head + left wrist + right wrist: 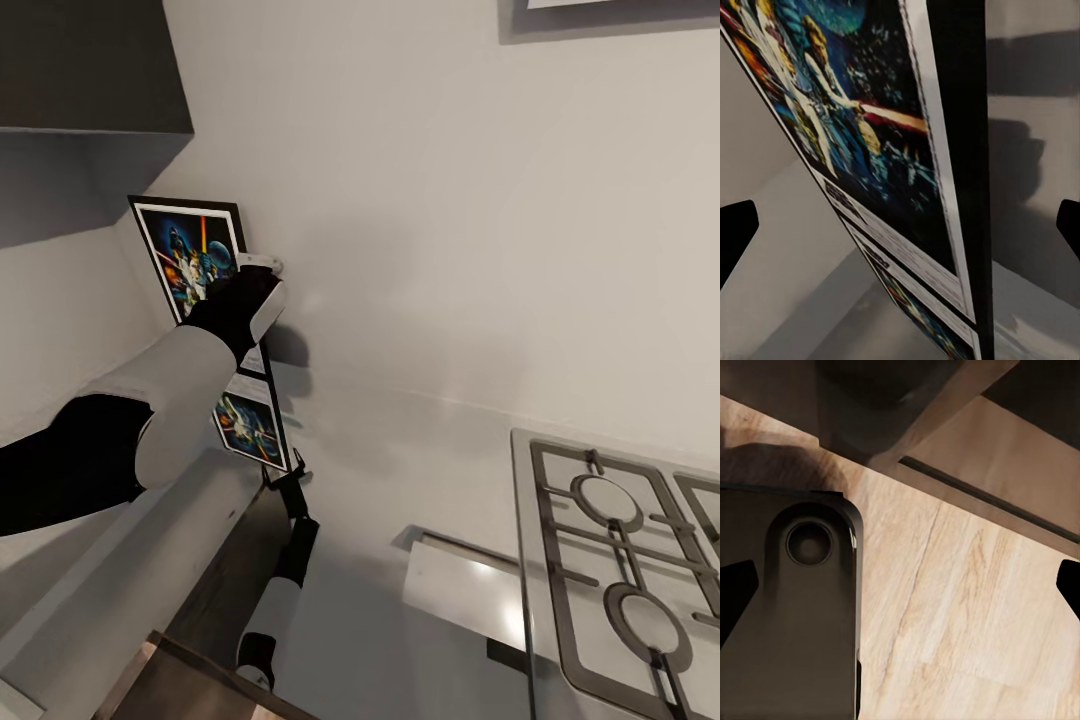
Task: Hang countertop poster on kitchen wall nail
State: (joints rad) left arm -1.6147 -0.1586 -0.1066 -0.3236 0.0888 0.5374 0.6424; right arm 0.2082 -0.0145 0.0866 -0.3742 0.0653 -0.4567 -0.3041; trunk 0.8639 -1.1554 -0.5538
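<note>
The poster [190,252] stands upright on the grey countertop [400,450], leaning in the corner against the wall. It has a black frame, a white border and colourful figures on dark blue. My left arm crosses its middle, and the left gripper [258,282] is at its right edge. In the left wrist view the poster [862,142] is very close, and its black edge runs between the widely spread fingers of the open left gripper [900,232]. The right gripper [290,492] hangs low beside the counter's front. Over the wooden floor the right gripper [900,592] is open and holds nothing.
A gas hob [620,540] is set in the counter at the right, with a pale reflection of the range hood beside it. A dark wall cabinet [90,70] hangs over the corner. The range hood's lower edge [610,20] shows high on the wall. The robot's dark base [795,615] is below.
</note>
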